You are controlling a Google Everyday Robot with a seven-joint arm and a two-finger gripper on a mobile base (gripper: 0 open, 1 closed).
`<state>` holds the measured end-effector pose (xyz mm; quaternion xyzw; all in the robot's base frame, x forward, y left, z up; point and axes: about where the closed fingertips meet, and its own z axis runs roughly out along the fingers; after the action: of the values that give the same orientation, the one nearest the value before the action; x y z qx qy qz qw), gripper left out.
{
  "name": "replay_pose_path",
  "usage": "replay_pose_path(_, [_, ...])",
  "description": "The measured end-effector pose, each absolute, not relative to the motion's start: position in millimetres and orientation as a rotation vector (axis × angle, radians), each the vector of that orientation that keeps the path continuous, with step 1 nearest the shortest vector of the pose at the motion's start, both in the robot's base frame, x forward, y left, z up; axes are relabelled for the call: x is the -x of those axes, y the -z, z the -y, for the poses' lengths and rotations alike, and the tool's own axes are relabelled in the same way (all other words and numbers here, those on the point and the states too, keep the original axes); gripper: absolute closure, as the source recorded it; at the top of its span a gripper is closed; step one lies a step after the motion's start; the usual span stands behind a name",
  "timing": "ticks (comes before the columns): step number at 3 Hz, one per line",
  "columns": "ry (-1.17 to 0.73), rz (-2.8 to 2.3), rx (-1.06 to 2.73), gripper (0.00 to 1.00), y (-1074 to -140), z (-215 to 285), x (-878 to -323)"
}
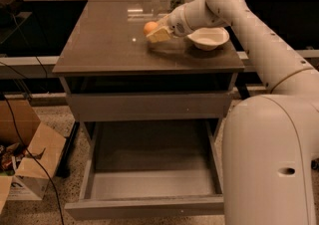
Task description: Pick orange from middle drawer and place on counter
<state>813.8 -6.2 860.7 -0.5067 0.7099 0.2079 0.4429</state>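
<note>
Gripper [153, 31] low over tabletop [104, 45], letting go of orange [149, 26].
Fingers [160, 35] are opening from the fruit at its tip; white bowl [208, 38] just beside the wrist.

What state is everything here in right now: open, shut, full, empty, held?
orange: being let go by the gripper.
gripper: low over the counter, fingers opening to let go of the orange.
middle drawer: pulled open, empty.
drawer above: shut.
bowl: upright on the counter, looks empty.
box: on the floor, flaps open.
</note>
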Motion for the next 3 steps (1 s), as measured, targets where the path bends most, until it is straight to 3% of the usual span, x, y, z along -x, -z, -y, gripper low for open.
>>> replay_pose_path(3, [-0.525, -1.808, 1.198, 0.15, -851.6, 13.6, -817.2])
